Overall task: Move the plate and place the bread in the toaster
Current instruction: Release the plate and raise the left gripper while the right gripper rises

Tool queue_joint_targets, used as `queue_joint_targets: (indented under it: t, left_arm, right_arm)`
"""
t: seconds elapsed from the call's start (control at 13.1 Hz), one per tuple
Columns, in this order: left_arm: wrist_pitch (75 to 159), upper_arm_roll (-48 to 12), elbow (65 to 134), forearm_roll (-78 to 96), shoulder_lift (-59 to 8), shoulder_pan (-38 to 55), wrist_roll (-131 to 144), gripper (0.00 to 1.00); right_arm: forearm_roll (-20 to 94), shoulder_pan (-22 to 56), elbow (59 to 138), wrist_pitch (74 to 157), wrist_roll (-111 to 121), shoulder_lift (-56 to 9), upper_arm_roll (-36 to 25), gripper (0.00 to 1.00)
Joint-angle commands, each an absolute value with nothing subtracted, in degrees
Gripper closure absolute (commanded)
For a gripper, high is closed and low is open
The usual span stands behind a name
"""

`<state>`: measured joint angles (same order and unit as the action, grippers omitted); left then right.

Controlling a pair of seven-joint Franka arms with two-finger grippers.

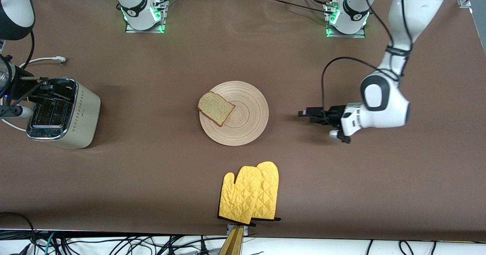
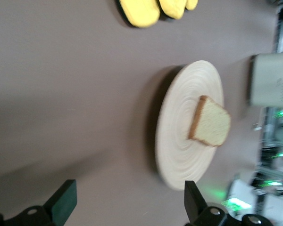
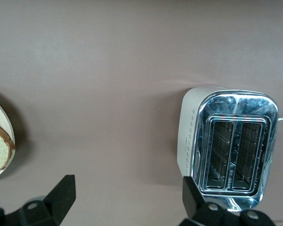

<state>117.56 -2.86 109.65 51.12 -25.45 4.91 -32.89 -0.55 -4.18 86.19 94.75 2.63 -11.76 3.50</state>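
The plate (image 1: 246, 114) lies in the middle of the table with the bread (image 1: 215, 108) on it, toward the right arm's side of it. The toaster (image 1: 62, 112) stands at the right arm's end of the table, slots up and empty. My left gripper (image 1: 308, 116) is open and empty, low over the table beside the plate, pointing at it; its view shows the plate (image 2: 179, 141), bread (image 2: 210, 122) and toaster (image 2: 272, 79). My right gripper (image 3: 127, 188) is open and empty, up over the toaster (image 3: 231, 146), at the edge of the front view (image 1: 22, 92).
A pair of yellow oven mitts (image 1: 250, 194) lies nearer to the front camera than the plate, at the table's edge. The toaster's white cord (image 1: 45, 59) trails toward the robots' bases. Bare brown tabletop lies between toaster and plate.
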Motion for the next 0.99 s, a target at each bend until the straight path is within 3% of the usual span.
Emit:
queue_joint_targets:
  t: [0.0, 0.15, 0.53, 0.76, 0.91]
  left_arm:
    - [117.2, -3.3, 112.4, 35.4, -14.6, 2.7, -23.6, 0.0]
    - [116.1, -3.5, 112.2, 21.0, -8.4, 2.7, -14.7, 0.0]
    - [102.2, -3.6, 111.1, 5.3, 4.4, 3.5, -4.5, 0.0]
    - [96.9, -2.6, 106.5, -4.3, 5.3, 3.6, -5.7, 0.0]
    - [88.9, -2.4, 101.2, -5.0, 4.7, 3.7, -4.7, 0.0]
  right_arm:
    - [-0.7, -4.3, 85.7, 93.8, 1.7, -12.7, 3.6, 0.0]
    - [-1.1, -4.3, 85.8, 93.7, 2.0, -12.7, 3.5, 0.0]
    - [-1.1, -4.0, 86.0, 93.7, 2.2, -13.7, 3.6, 0.0]
    - [-0.6, -3.9, 87.0, 92.1, 1.4, -13.9, 3.6, 0.0]
    - [-0.1, -3.7, 87.3, 91.8, -1.7, -14.1, 3.9, 0.0]
